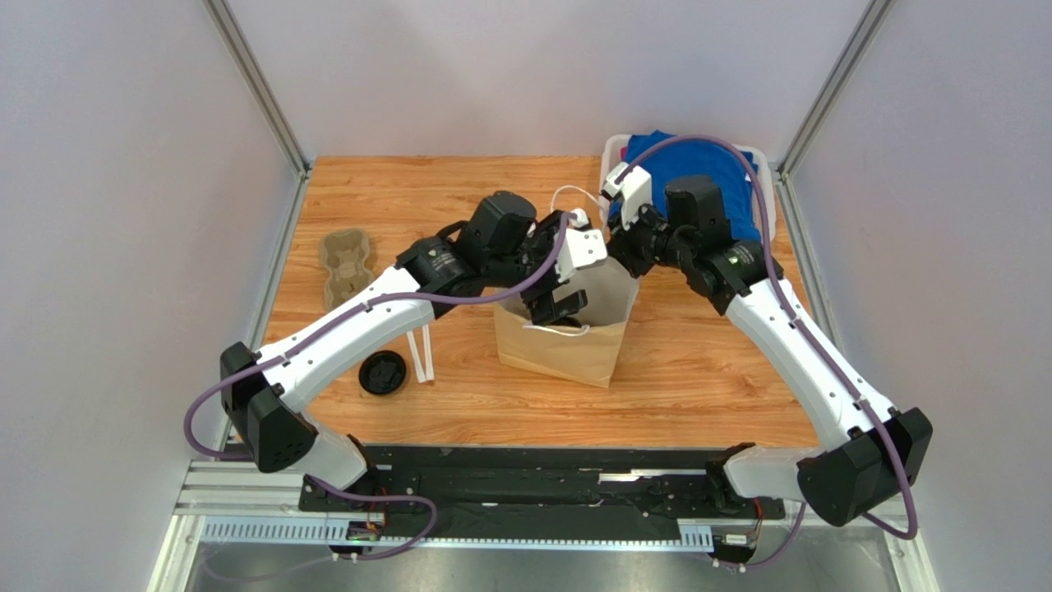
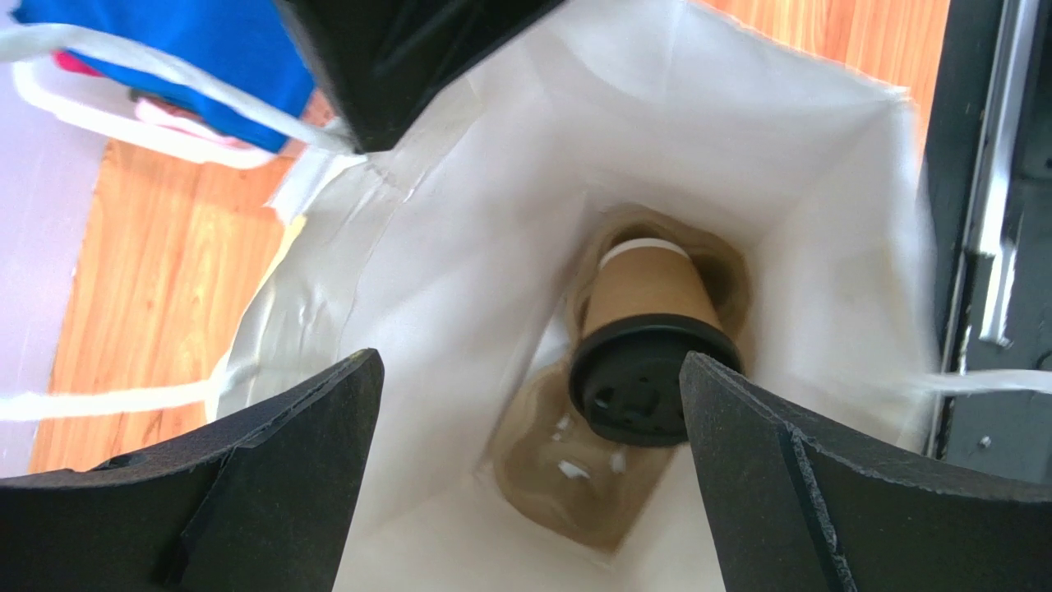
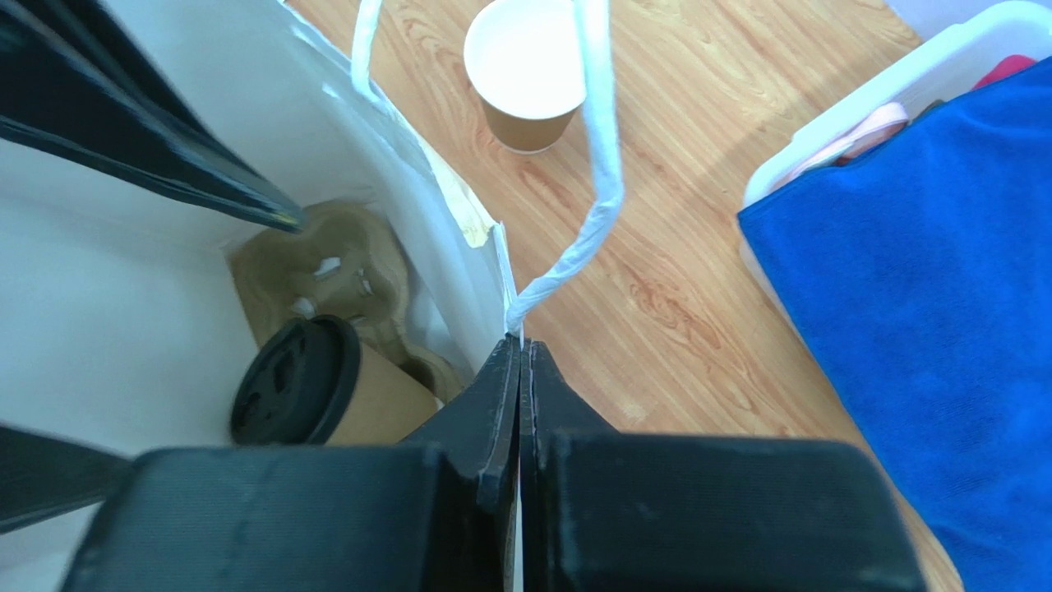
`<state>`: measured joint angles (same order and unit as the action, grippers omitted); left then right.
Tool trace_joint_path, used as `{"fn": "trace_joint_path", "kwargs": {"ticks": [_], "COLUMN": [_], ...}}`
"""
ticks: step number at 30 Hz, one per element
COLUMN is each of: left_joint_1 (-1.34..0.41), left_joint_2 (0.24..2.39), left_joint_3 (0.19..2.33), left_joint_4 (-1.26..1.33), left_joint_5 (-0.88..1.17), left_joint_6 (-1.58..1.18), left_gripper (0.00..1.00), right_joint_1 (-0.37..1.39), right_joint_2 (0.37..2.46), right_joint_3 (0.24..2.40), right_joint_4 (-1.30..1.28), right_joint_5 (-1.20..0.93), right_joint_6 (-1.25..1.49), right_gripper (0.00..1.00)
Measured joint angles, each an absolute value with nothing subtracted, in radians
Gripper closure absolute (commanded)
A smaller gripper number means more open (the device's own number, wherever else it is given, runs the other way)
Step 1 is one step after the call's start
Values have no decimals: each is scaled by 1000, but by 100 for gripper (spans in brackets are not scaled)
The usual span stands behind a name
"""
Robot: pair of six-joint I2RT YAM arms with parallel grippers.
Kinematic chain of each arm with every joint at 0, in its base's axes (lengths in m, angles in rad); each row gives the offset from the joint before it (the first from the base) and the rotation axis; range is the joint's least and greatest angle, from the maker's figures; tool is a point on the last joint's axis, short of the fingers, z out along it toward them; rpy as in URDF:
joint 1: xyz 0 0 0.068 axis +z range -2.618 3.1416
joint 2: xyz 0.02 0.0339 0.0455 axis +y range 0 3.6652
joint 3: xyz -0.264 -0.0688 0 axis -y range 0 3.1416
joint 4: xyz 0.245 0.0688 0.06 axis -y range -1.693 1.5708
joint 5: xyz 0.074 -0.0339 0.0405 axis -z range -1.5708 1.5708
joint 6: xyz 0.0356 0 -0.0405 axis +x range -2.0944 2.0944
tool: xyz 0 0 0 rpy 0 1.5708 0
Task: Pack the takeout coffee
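While the wooden tabletop [image 1: 692,370] floors a bay of plain grey walls and slanted metal posts, we see a brown paper bag [image 1: 562,348], white inside, standing at its middle.

From above much is hidden: both wrists crowd over the bag's mouth, so its contents show only in the wrist views. There the takeout coffee [image 2: 645,339], a small brown paper cup with a round black plastic lid, lies tilted at the bottom of the bag on a moulded brown cardboard cup carrier [image 2: 556,481]. Whether it sits in a well we cannot tell.

The left gripper [image 2: 529,413] hangs over the bag's mouth, jaws spread wide and holding nothing. The right gripper [image 3: 519,358] is pinched tight on the bag's rim at one o'clock, at the foot of a white handle [image 3: 599,148].

Around the bag we find:
- a second cardboard carrier [image 1: 346,265] at ten o'clock
- a loose round black lid [image 1: 383,373] at eight o'clock, with thin white sticks [image 1: 424,352] just beside it
- a white basket [image 1: 768,167] of blue cloth [image 1: 738,185] at one o'clock, partly covered by the right arm

A lidless brown paper cup [image 3: 529,74] stands on the wood beyond the bag, seen only from the right wrist.
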<state>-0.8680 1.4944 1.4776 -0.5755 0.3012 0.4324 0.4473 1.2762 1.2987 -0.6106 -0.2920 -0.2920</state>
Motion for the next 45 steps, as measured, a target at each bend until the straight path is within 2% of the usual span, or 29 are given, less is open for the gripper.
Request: {"fn": "trace_joint_path", "kwargs": {"ticks": [13, 31, 34, 35, 37, 38, 39, 42, 43, 45], "left_joint_1": [-723, -445, -382, -351, -292, -264, -226, -152, -135, -116], "left_joint_2": [1562, 1513, 1473, 1453, 1430, 1422, 1417, 1418, 1418, 1417], "left_joint_3": [1671, 1703, 1659, 1626, 1570, 1539, 1497, 1388, 1346, 1264], "left_joint_4": [-637, -666, -686, -696, -729, -738, -761, -801, -811, -822], "left_joint_5": [358, 365, 334, 330, 327, 331, 335, 332, 328, 316], "left_joint_6": [245, -126, -189, -214, -248, -265, -284, -317, -327, -344], "left_gripper": [1, 1, 1, 1, 5, 5, 6, 12, 18, 23], "right_joint_1": [371, 344, 344, 343, 343, 343, 343, 343, 342, 341], "right_joint_2": [1370, 1465, 1480, 1485, 1495, 1499, 1501, 1502, 1502, 1503], "right_joint_3": [1359, 1418, 1437, 1443, 1459, 1466, 1474, 1495, 1502, 1526], "right_joint_4": [-547, -488, -488, -488, -488, -488, -488, -489, -489, -491], "right_joint_5": [-297, -317, -317, -317, -317, -316, -316, -315, -314, -312], "right_joint_6": [-323, -353, -355, -356, -357, -357, -358, -357, -355, -352], "right_gripper": [100, 99, 89, 81, 75, 65, 61, 43, 37, 32]}}
